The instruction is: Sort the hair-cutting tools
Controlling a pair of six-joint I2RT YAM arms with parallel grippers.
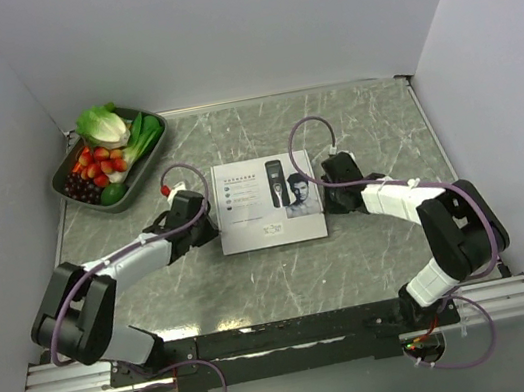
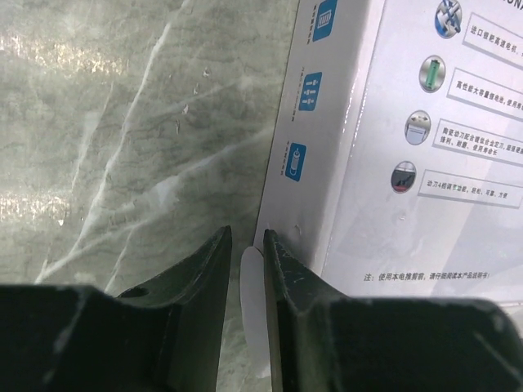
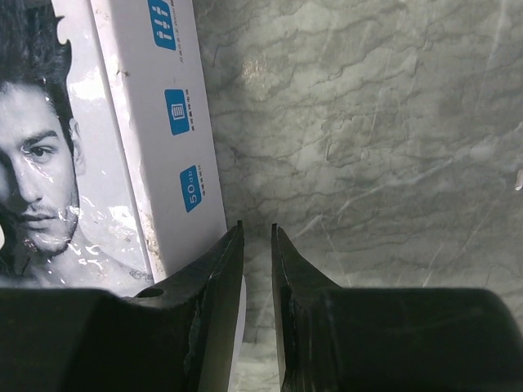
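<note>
Hair-clipper box [image 1: 268, 202], white, flat at tabletop [image 1: 287, 278] centre; tools themselves unseen, only printed clipper [image 1: 276, 181] on lid. Left claw [image 2: 248, 237] at box's left edge, fingers near together, whitish strip [image 2: 252, 302] in slit; whether pinched cannot be told. Right claw [image 3: 257, 230] just beside box's right wall, fingers slightly apart, gripping nothing.

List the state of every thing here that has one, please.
Box: closed, lying flat, picture side up.
Tray: full of vegetables and fruit.
Left pincer: almost closed at the box's edge; grip unclear.
Right pincer: slightly open, empty, beside the box.
</note>
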